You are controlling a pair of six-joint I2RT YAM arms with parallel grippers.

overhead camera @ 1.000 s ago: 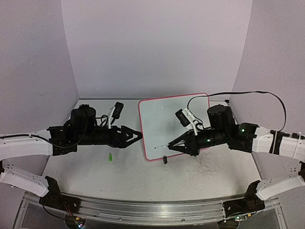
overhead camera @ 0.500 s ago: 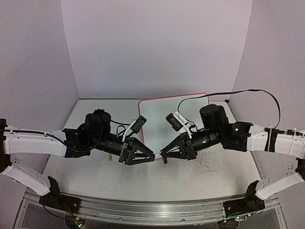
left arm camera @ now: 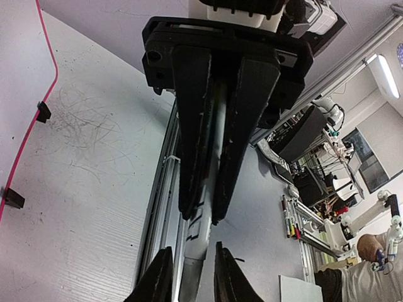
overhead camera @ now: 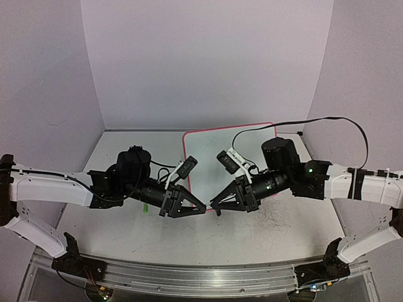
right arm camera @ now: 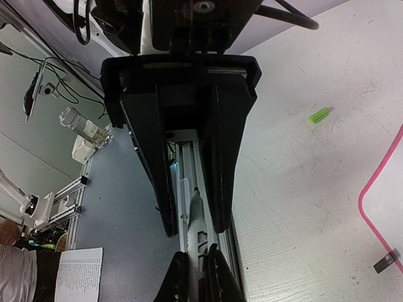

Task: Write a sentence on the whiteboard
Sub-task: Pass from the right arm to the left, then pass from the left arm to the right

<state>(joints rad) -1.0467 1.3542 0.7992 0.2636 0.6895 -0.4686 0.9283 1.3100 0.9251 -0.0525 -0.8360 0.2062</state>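
The whiteboard (overhead camera: 230, 154), white with a pink rim, lies at the table's back middle; no sentence shows on its visible part. In front of its near left corner my two grippers meet tip to tip. My right gripper (overhead camera: 214, 205) (right arm camera: 195, 250) is shut on a grey-white marker (right arm camera: 196, 220), whose bare tip points at the left gripper. My left gripper (overhead camera: 202, 207) (left arm camera: 192, 246) straddles the marker's front end (left arm camera: 196, 251), its jaws narrow with slim gaps on both sides. The board's rim (right arm camera: 376, 189) shows in the right wrist view too.
A small green cap (right arm camera: 318, 115) lies loose on the table left of the board. Black clip feet (left arm camera: 43, 112) stick out from the board's edge. Old scribbles (overhead camera: 272, 221) mark the grey tabletop on the right. A metal rail (overhead camera: 201, 277) runs along the near edge.
My left arm has swung right and nearer to meet the right gripper, and its jaws have narrowed from wide to almost closed around the marker's front. The right gripper shifted slightly left.
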